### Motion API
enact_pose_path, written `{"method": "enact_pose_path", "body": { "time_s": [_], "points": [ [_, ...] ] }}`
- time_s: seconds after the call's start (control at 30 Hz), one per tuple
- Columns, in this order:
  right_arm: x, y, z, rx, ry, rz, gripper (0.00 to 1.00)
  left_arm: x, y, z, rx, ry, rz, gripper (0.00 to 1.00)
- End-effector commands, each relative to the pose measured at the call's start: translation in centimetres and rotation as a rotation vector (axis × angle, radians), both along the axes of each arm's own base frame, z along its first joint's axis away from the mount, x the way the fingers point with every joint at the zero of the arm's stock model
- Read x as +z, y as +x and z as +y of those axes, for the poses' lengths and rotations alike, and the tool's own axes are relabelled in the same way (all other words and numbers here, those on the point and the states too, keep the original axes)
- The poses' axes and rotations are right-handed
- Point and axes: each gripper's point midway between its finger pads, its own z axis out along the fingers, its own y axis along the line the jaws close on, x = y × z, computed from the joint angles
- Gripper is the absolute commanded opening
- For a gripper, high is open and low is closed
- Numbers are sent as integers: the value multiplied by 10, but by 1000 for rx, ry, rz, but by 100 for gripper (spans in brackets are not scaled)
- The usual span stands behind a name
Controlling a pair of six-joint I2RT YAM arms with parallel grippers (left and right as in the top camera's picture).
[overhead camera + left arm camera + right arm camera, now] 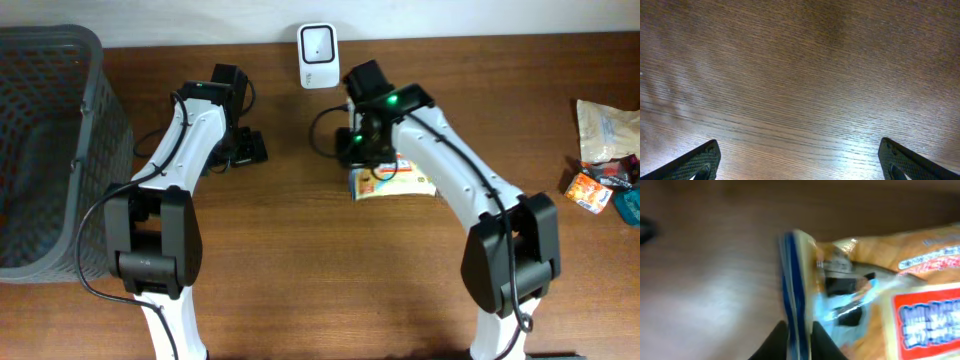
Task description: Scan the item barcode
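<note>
right fingers (pixel 776 341) narrow, one each side of packet (pixel 920 255) blue edge; grip: cannot tell | packet body extends up-right from them | left fingers (pixel 699 164) wide over table (pixel 800 75)

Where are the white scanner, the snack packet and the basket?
white scanner (pixel 317 45), overhead view, its front face.
snack packet (pixel 395 185), overhead view, its printed top side.
basket (pixel 50 120), overhead view, its bare mesh inside.

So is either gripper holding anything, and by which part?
Right gripper pinches the snack packet by its blue sealed edge. Left gripper is open over the table, holding nothing.
</note>
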Motion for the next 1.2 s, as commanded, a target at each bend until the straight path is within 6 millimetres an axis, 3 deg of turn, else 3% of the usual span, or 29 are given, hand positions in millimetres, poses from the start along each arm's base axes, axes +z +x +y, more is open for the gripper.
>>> {"method": "enact_pose_path", "body": {
  "time_s": [0.0,0.03,0.07,0.1,0.2,0.33,0.5,0.53,0.6,0.7,0.83,0.93,1.0,1.17],
  "points": [
    [17,-10,40,76,143,-3,26,6,3,-2,-9,-13,-14,99],
    [19,-11,46,86,159,-7,35,6,3,-2,-9,-12,-15,99],
    [21,-11,50,96,175,-11,64,6,3,-2,-9,-13,-14,99],
    [21,-11,52,98,181,-13,79,6,3,-2,-9,-13,-14,99],
    [21,-7,44,80,178,-13,98,6,3,-2,-9,-13,-14,99],
    [18,7,7,-59,165,33,99,6,3,-2,-9,-12,-15,99],
    [0,27,-83,-416,-23,71,99,6,3,-2,-9,-12,-15,99],
    [-3,28,-92,-443,-43,70,99,6,3,-2,-9,-13,-14,99],
    [-8,32,-103,-444,-74,43,99,6,3,-2,-9,-12,-15,99],
    [-18,39,-117,-276,-203,-51,99,6,3,-2,-9,-13,-14,99],
    [-38,34,-163,-304,-434,-80,99,6,3,-2,-9,-13,-14,99],
    [-51,31,-174,-328,-425,-64,100,6,3,-2,-9,-13,-14,99],
    [-65,28,-179,-342,-410,-53,93,6,3,-2,-9,-13,-14,99],
    [-91,16,-170,-335,-304,-2,90,6,3,-2,-9,-13,-14,99]
  ]
}}
